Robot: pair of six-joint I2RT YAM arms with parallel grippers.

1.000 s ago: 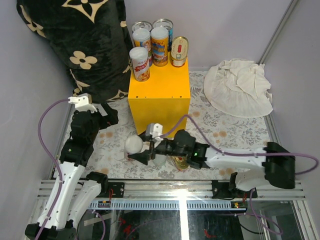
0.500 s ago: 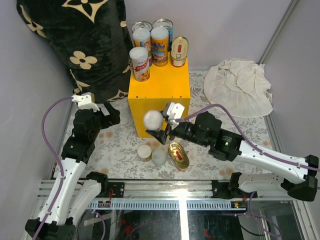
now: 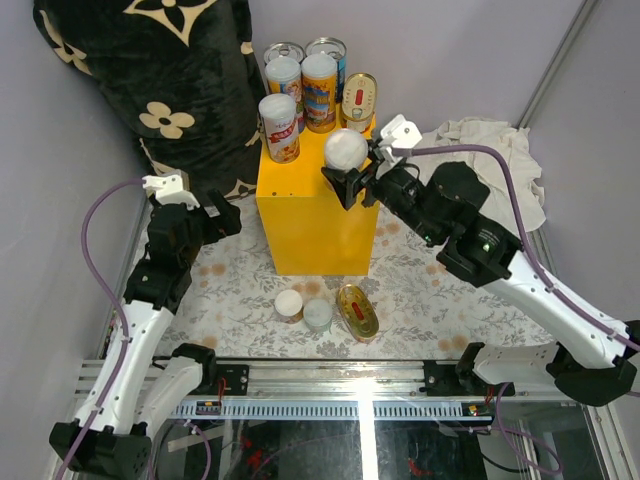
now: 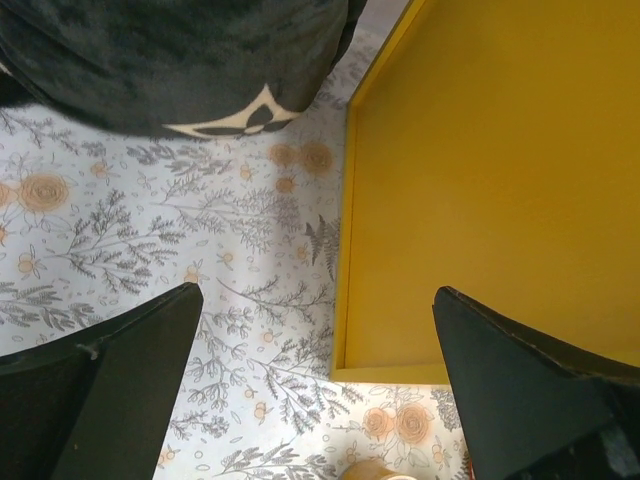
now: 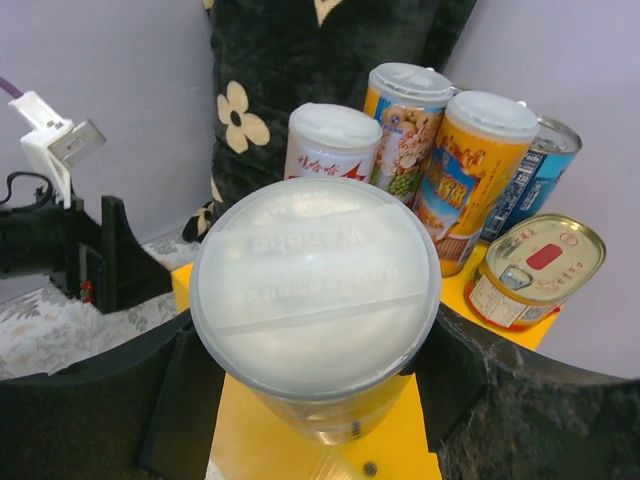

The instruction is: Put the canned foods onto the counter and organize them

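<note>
Top external: the white-lidded can (image 3: 345, 150) is pinched, lid upward, by the right fingers (image 3: 340, 185) above the counter (image 3: 318, 205). Other cans (image 3: 319, 95) stand at the counter's rear. Three tins (image 3: 318, 316) lie on the table (image 3: 240, 290).

Left wrist: the left fingers (image 4: 120, 390) are spread beside the counter.

Right wrist: the can's long axis points at the camera.
</note>
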